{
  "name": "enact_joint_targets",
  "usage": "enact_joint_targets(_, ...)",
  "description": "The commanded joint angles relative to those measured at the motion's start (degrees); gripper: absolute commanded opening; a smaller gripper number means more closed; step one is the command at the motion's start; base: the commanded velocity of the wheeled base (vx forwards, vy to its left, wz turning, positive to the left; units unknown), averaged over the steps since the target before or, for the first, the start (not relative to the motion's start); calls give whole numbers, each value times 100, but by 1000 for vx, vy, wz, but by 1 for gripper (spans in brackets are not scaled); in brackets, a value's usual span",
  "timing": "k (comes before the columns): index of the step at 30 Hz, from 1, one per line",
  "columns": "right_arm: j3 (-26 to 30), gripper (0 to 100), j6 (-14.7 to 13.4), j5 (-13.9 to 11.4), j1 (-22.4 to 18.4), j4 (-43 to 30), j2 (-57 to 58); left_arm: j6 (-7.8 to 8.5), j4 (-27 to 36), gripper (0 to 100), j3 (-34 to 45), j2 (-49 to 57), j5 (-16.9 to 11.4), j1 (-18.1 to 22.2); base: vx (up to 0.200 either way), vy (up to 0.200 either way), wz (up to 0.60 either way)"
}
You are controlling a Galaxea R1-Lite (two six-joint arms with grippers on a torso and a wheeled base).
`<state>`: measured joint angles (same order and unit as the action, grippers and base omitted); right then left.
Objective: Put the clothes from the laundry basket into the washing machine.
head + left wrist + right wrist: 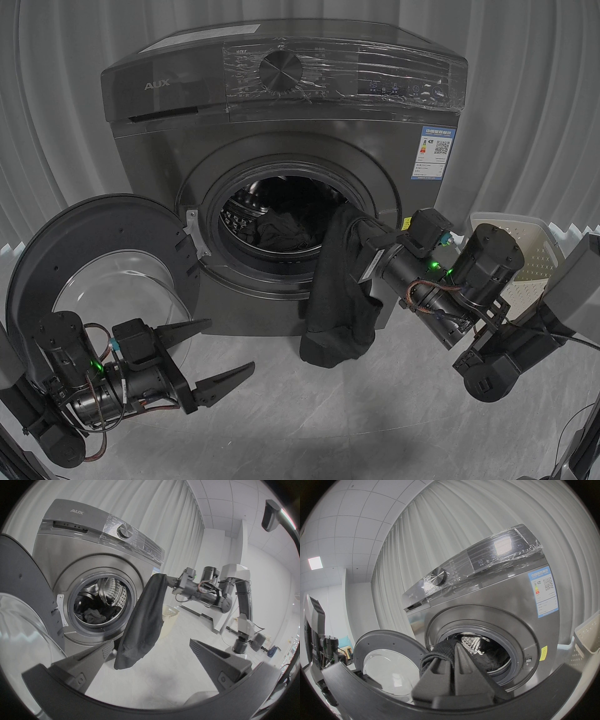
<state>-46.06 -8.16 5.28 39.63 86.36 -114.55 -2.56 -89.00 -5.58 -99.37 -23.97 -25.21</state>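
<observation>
A grey front-loading washing machine (281,125) stands with its round door (100,250) swung open to the left. Dark clothes (278,230) lie inside the drum. My right gripper (350,225) is shut on a black garment (337,294) just in front of the drum opening's right edge; the cloth hangs down to near the floor. The black garment (142,620) also hangs in the left wrist view, and it is pinched between the fingers (456,664) in the right wrist view. My left gripper (215,353) is open and empty, held up in the air in front of the open door.
A cream laundry basket (525,250) stands at the right of the washing machine, partly behind my right arm. Grey floor (312,412) lies open in front of the machine. White curtains (531,94) hang behind.
</observation>
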Motion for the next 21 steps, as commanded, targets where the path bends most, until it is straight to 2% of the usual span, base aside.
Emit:
enact_joint_targets(1,-26,0,-2,8,194,-5,-23,54,-3,100,-435,-470,243,7,0,0,0)
enact_joint_targets(12,-44,0,25,-106,423,57,30,45,-3,100,-1323,-1419,305,25,0,0,0)
enact_joint_targets(15,-26,0,16,-299,510,74,39,45,-3,100,-1428,-1516,305,51,0,0,0)
enact_joint_targets(21,-79,0,25,-308,642,74,30,71,-3,100,-1428,-1630,296,42,0,0,0)
